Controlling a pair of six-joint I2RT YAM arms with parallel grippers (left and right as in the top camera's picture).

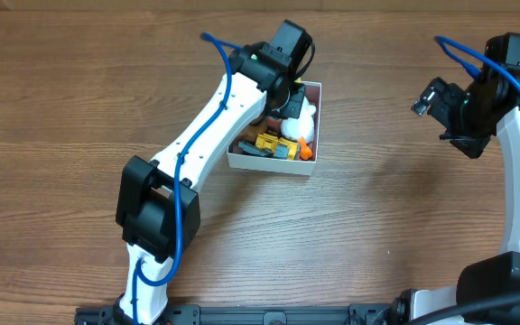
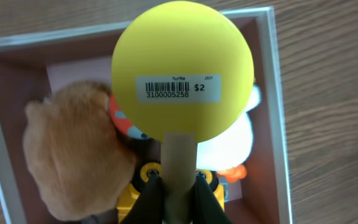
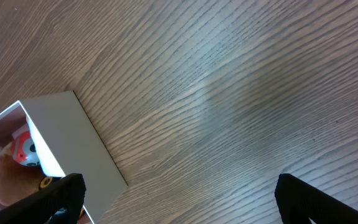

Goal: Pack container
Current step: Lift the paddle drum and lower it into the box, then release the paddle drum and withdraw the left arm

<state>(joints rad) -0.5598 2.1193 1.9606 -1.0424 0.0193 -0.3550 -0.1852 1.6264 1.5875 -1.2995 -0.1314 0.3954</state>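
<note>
Left gripper (image 2: 178, 190) clamps the tan handle (image 2: 178, 155) of a yellow round-headed toy (image 2: 182, 68), head foremost, directly above the container (image 2: 276, 93) at mid-table. Right gripper (image 3: 179, 193) gapes empty, well apart rightward. A straight drop should land it inside.

Quick count: one box (image 1: 273, 165), one yellow ball on a stick (image 2: 182, 68), one brown plushie (image 2: 73, 155), one white plushie (image 2: 235, 134), and two grippers: left gripper (image 2: 179, 186), right gripper (image 3: 180, 182).
</note>
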